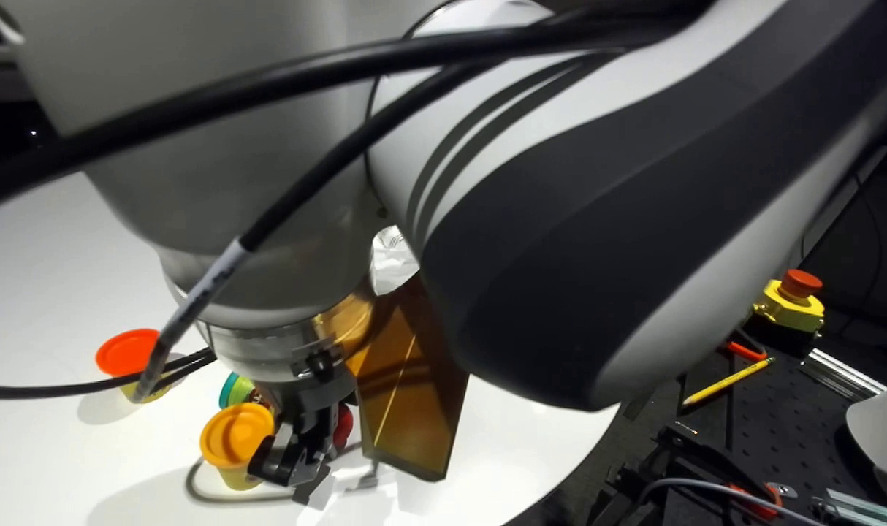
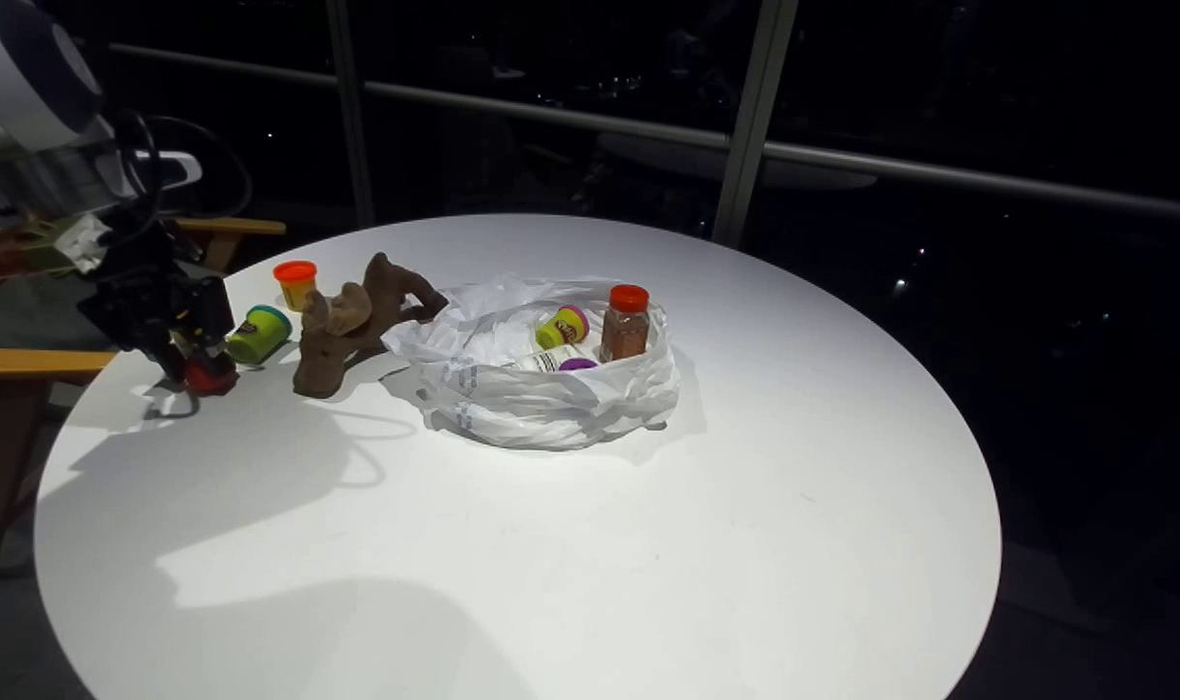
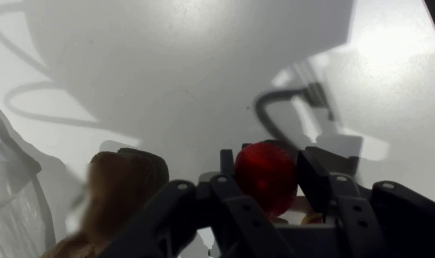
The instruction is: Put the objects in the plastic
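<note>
White tabletop (image 2: 726,525) under gripper (image 3: 266,163), jaws partly apart, snug around red ball (image 3: 266,181)

In an exterior view, we see a bag (image 2: 551,408) on the table (image 2: 726,564); in it, a tub (image 2: 560,329) left of a jar (image 2: 625,331). Left of the bag is a toy (image 2: 357,335), then a second tub (image 2: 257,337), with a third tub (image 2: 296,287) behind, then a ball (image 2: 211,377) in the hand (image 3: 266,163).

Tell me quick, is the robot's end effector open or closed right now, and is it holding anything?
End effector: partly closed, holding a round red object; its material can't be told.
</note>
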